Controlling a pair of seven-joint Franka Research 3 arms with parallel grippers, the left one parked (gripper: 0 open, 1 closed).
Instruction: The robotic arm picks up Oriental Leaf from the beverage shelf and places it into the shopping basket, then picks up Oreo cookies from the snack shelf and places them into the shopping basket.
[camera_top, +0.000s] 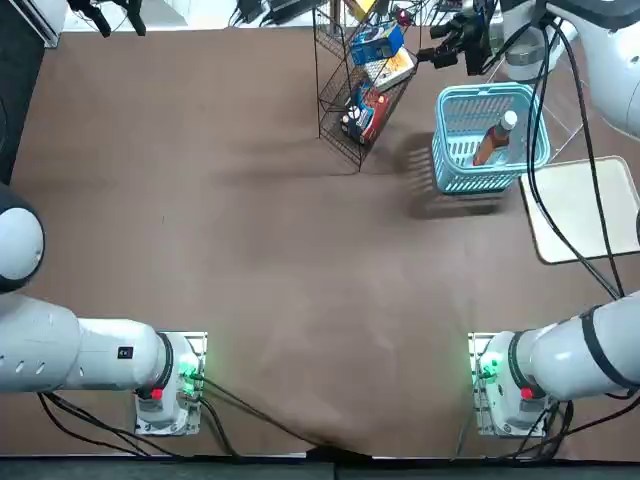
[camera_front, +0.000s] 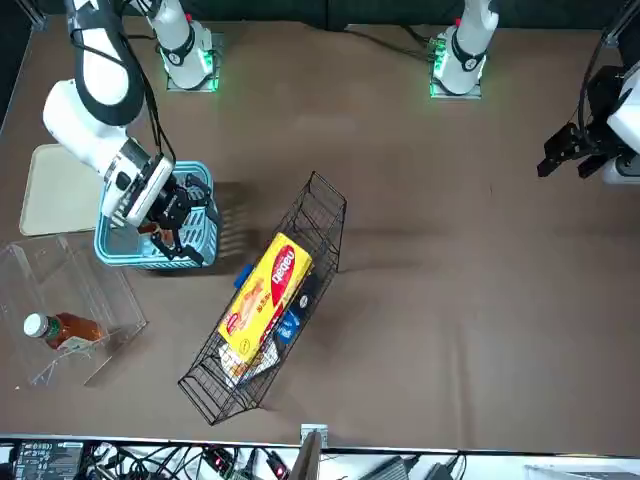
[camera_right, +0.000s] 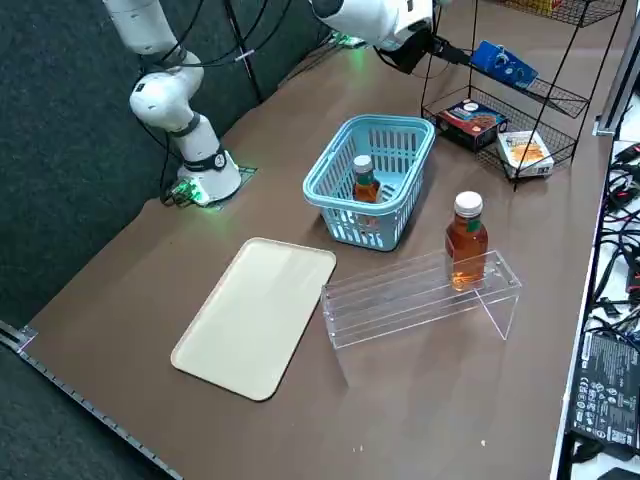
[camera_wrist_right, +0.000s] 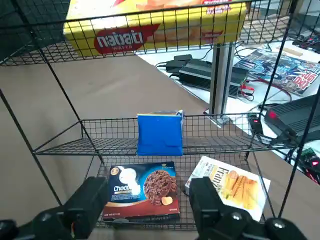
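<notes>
My right gripper is open and empty, facing the black wire snack rack a short way off. The bright blue Oreo pack stands on the rack's middle shelf, straight ahead of the fingers; the same Oreo pack shows in the right side view. In the top view the gripper hovers between the rack and the light-blue basket. An Oriental Leaf bottle stands upright inside the basket. A second tea bottle stands on the clear acrylic beverage shelf.
The rack's lower shelf holds a dark chocolate-biscuit pack and a white-and-orange box; a yellow pack lies on its top shelf. A cream tray lies beside the basket. Cables and equipment sit beyond the table's far edge.
</notes>
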